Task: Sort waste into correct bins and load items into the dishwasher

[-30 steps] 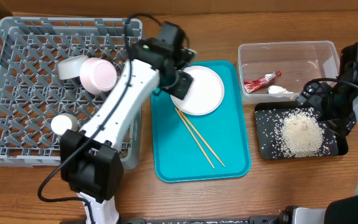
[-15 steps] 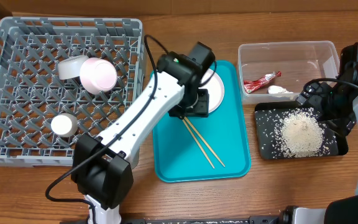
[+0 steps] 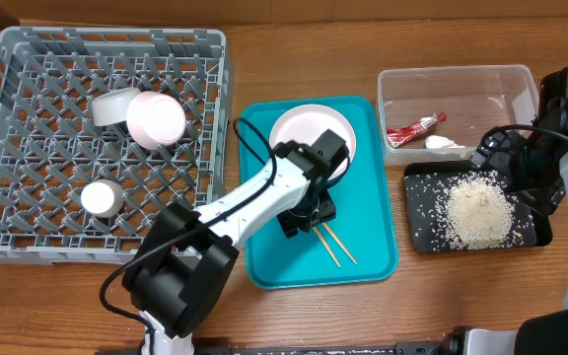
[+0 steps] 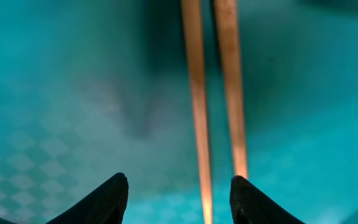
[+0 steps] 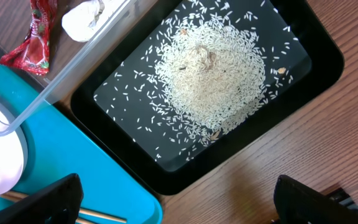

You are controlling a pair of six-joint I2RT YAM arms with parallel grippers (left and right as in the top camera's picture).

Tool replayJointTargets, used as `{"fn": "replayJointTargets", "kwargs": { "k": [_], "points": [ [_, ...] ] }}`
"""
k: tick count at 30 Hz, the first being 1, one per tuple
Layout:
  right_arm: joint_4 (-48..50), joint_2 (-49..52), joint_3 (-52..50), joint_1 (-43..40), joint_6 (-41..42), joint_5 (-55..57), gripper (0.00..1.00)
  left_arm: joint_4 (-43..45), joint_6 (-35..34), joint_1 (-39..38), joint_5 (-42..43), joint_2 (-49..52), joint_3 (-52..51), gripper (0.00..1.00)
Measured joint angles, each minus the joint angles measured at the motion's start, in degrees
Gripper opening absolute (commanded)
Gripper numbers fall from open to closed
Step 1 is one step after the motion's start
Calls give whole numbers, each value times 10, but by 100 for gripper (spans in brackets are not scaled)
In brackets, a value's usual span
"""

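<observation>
My left gripper [image 3: 304, 219] is open, low over the teal tray [image 3: 264, 256], its fingertips [image 4: 178, 193] straddling the two wooden chopsticks [image 4: 213, 93]; one stick lies between the fingers, the other runs at the right fingertip. The chopsticks' free ends [image 3: 338, 251] stick out past the gripper. The white plate [image 3: 299, 128] sits at the tray's far end, partly hidden by the arm. My right gripper [image 5: 179, 199] is open and empty above the table next to the black tray [image 3: 535, 237] holding rice [image 3: 476, 209]. The clear tub [image 3: 457, 84] holds the red-and-white wrapper [image 3: 412, 131] and white scrap [image 3: 444, 143].
The grey dish rack [image 3: 28, 118] at left holds a white cup [image 3: 111, 106], a white bowl [image 3: 156, 118] and a small white cup [image 3: 100, 198]. Bare wooden table lies along the front edge.
My left arm moved from the plate toward the near side of the teal tray and lowered onto the chopsticks. The plate is uncovered again. The right arm has not moved.
</observation>
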Motion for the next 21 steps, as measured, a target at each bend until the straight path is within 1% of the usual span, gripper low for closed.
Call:
{"fn": "replayJointTargets", "kwargs": {
  "k": [5, 8, 9, 10, 12, 14, 15, 17, 21],
  "points": [
    [-1, 0, 0, 0, -3, 0, 100, 55, -14, 0, -19, 0, -42, 53],
    [-1, 0, 0, 0, -4, 0, 100, 73, -15, 0, -24, 0, -57, 52],
    [-1, 0, 0, 0, -4, 0, 100, 76, -15, 0, -24, -1, -58, 51],
    [-1, 0, 0, 0, -4, 0, 100, 80, -15, 0, -25, -1, -59, 48],
    [-1, 0, 0, 0, -4, 0, 100, 80, -18, 0, -27, -2, -59, 28],
    [-1, 0, 0, 0, -5, 0, 100, 80, -19, 0, -28, -2, -60, 15],
    [-1, 0, 0, 0, -4, 0, 100, 79, -18, 0, -29, -2, -60, 11],
    [-1, 0, 0, 0, -4, 0, 100, 76, -21, 0, -30, -2, -60, 4],
    [-1, 0, 0, 0, -4, 0, 100, 73, -26, 0, -30, -2, -60, 4]
  ]
}}
